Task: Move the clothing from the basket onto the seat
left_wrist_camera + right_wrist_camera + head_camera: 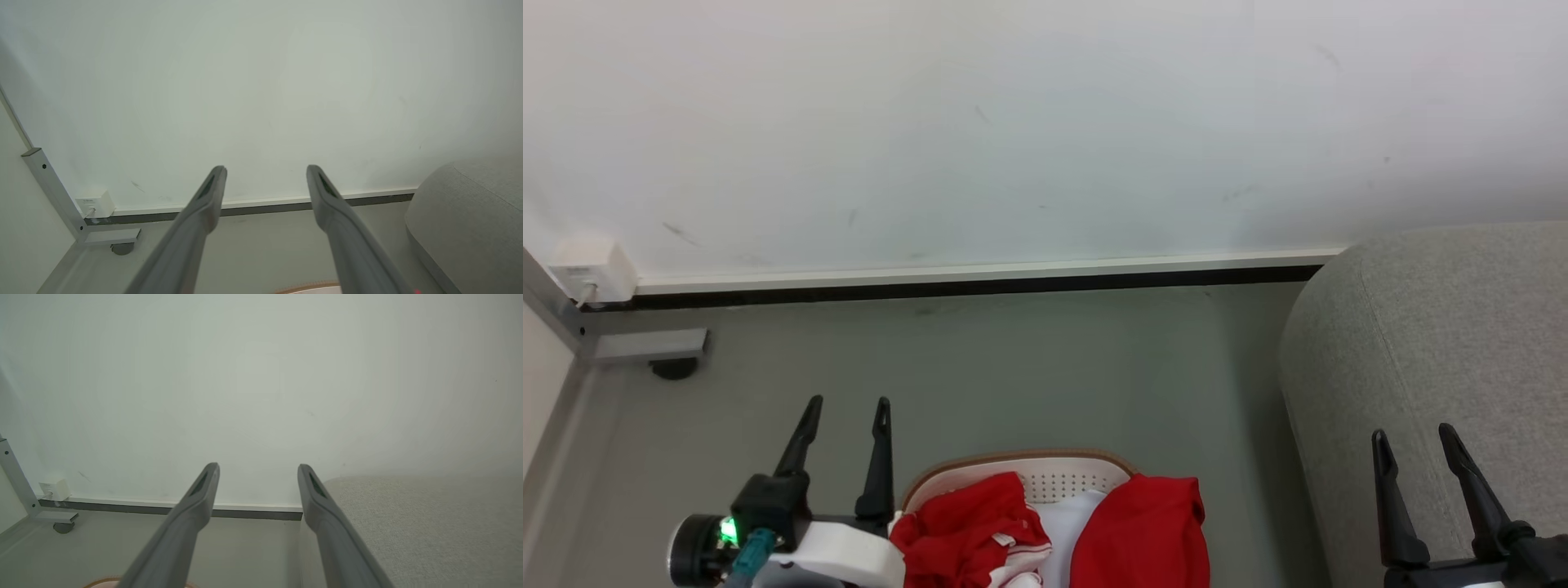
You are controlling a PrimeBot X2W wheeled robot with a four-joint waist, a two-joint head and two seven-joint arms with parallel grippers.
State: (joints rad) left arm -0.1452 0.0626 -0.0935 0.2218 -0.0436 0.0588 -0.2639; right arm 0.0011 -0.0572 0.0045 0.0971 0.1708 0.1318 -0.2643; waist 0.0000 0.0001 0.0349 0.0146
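Left pincer point(848, 402): spread, fingers well apart, nothing between them. In the head view it sits at the lower left, just beside the left end of the basket point(1054, 478), fingers pointing away from the robot. Whether it touches the basket cannot be told.

Right pincer point(1413, 431): spread and empty, at the lower right in front of the sofa point(1437, 343). Its own wrist view shows the right finger over the grey upholstery.

Clothing point(980, 523): all inside or on the basket, none on the sofa. One red garment with white stripes is bunched at the basket's left. A second, plain red garment point(1143, 523) lies across the right side and hides the rim there. A pale sheet point(1066, 523) shows between the two.

The basket is on the floor point(1013, 367), with its tan rim and perforated white wall visible at the far side. It is to the left of the sofa with bare floor between them.

Sofa: light-grey fabric, rounded corner, at the right.

Beyond is grey floor, then a dark and white skirting strip point(980, 273) at the foot of a pale wall point(1013, 122). At the far left there is a white socket box point(592, 269) on the wall, and a metal frame point(645, 347) with a caster point(674, 369) under it.
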